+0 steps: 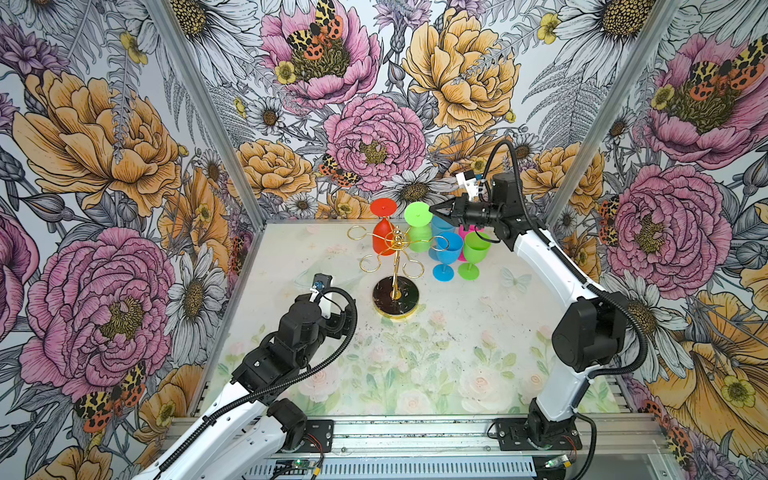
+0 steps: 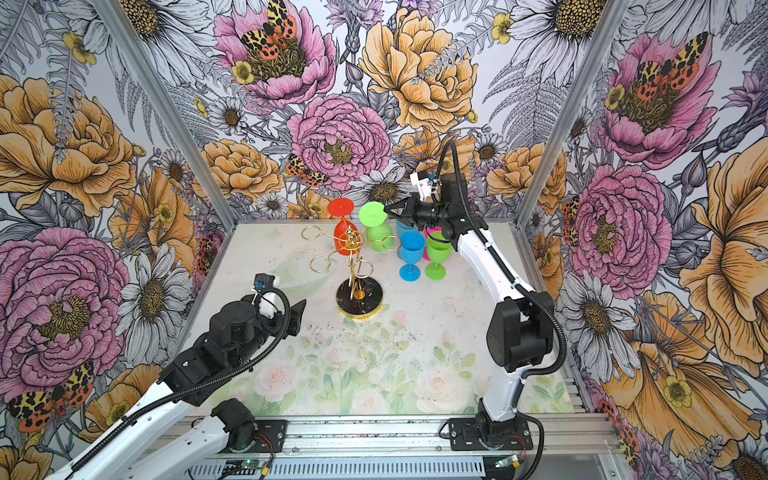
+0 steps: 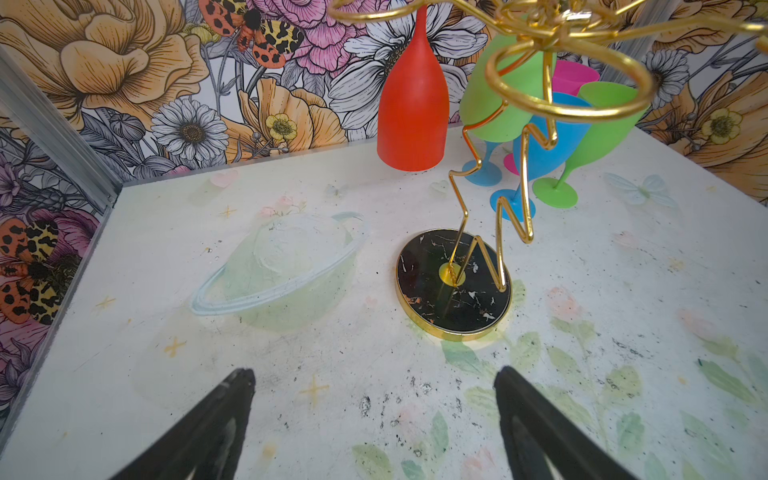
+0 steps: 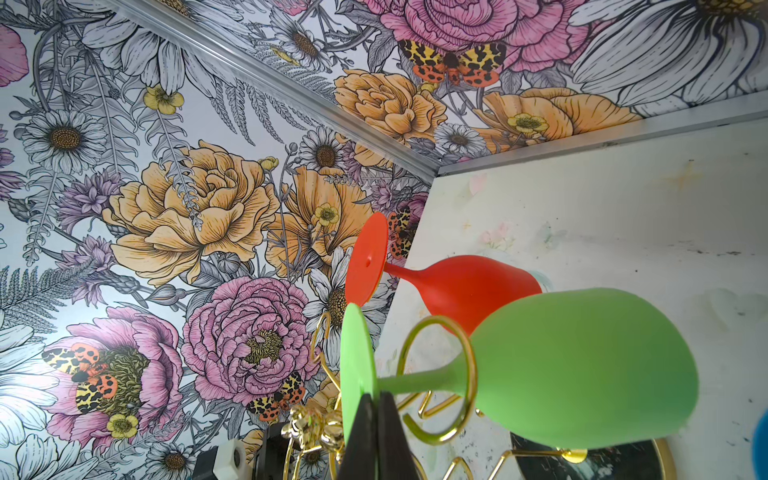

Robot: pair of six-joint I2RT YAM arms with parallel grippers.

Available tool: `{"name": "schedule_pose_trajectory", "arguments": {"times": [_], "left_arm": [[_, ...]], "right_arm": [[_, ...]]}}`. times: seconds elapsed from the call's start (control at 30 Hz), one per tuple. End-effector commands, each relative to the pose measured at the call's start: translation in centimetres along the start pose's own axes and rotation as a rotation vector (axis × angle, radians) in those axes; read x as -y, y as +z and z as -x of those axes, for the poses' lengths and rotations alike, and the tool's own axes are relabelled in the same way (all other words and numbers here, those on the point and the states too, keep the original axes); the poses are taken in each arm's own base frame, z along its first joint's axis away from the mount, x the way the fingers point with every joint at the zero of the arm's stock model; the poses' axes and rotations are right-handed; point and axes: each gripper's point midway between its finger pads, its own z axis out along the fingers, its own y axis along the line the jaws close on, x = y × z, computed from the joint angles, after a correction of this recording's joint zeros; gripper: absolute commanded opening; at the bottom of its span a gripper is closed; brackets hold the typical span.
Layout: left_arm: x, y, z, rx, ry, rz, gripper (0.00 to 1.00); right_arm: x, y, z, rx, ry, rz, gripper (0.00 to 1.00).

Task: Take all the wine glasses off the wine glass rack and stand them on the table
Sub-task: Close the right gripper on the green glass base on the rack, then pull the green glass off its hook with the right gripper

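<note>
Clenched at its foot by the right fingers (image 4: pixel 392 440), the green wine glass (image 4: pixel 582 365) is hanging inverted on the wine glass rack (image 1: pixel 384 297); the left fingers (image 3: pixel 216 415) are gaping, empty. The rack is risking being toppled by a snagging stem.

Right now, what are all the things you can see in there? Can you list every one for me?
gold wire wine glass rack: one, gold with a round black marbled base, mid-table.
red plastic wine glass: one, red, hanging upside down on the rack.
hanging green plastic wine glass: one, green, upside down on the rack beside the red one.
blue plastic wine glasses: two, blue, standing right of the rack.
standing green plastic wine glass: one, green, beside the blue ones.
pink plastic wine glass: one, pink, behind them.
table: one, white with faint flowers.
flowered walls: three, pink and orange, around the table.
left gripper: one, black, open above bare table.
right gripper: one, black, shut on the hanging green glass's foot.
</note>
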Motion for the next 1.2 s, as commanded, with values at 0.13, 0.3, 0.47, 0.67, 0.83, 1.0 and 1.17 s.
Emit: {"name": "schedule_pose_trajectory", "arguments": {"times": [0.13,0.3,0.47,0.67,0.83,1.0,1.17], "left_arm": [[-0.2,0.1,-0.2,0.003,-0.023,0.004,0.92],[-0.2,0.1,-0.2,0.0,-0.023,0.003,0.92],[-0.1,0.1,-0.3,0.001,-0.023,0.0,0.92],[0.0,0.2,-0.3,-0.003,-0.025,-0.005,0.92],[0.2,0.1,-0.2,-0.002,-0.025,-0.018,0.93],[0.5,0.2,-0.2,-0.003,-0.022,-0.035,0.92],[0.8,0.2,-0.2,-0.009,-0.022,-0.052,0.93]], "right_arm": [[-2.4,-1.4,-0.2,0.01,-0.04,0.044,0.0],[-2.2,-1.5,-0.7,0.004,-0.033,0.041,0.0],[-2.8,-1.9,-1.0,0.004,-0.04,0.049,0.0],[-3.2,-2.5,-1.3,0.011,-0.046,0.048,0.0],[-3.4,-3.4,-1.4,0.025,-0.049,0.044,0.0],[-3.6,-4.2,-1.6,0.038,-0.05,0.037,0.0],[-3.6,-5.3,-1.6,0.059,-0.052,0.027,0.0]]}}
